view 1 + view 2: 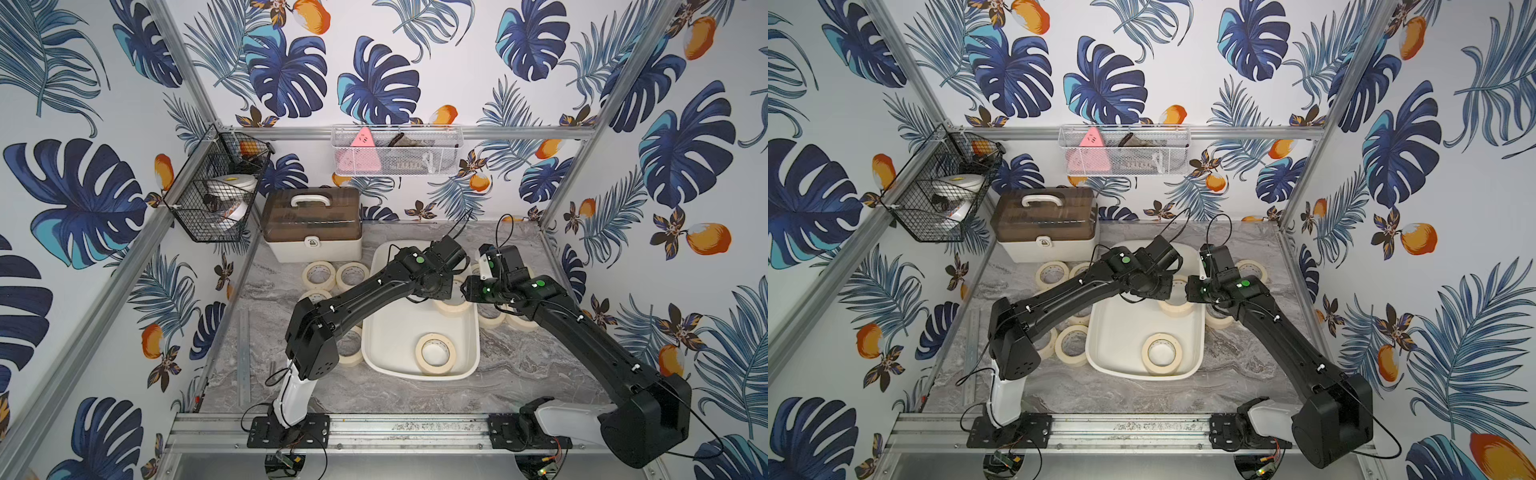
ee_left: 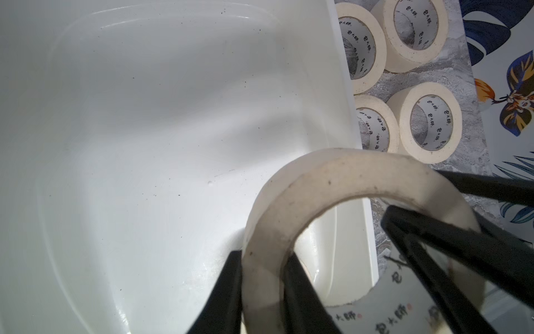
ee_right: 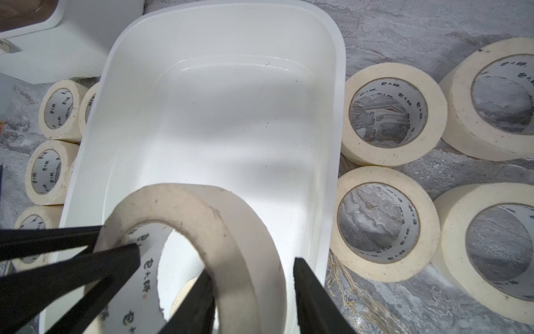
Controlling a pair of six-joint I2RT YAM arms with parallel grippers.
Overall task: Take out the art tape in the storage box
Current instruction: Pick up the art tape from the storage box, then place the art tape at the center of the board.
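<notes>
Left arm (image 1: 365,291) jaws pinched, right arm (image 1: 582,328) jaws parted.

Bright, even light; soft shadows; near-field blur.

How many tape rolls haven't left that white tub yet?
2. A flat roll lies at the tub's near end; a tilted roll near its right wall is gripped by the left end effector, the right end effector straddling it. Others may hide beneath the arms.

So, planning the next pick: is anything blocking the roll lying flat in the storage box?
Nothing visible does. That roll lies alone, uncovered, near the storage box's robot-side wall; the left end effector and right end effector are farther back at another roll.
</notes>
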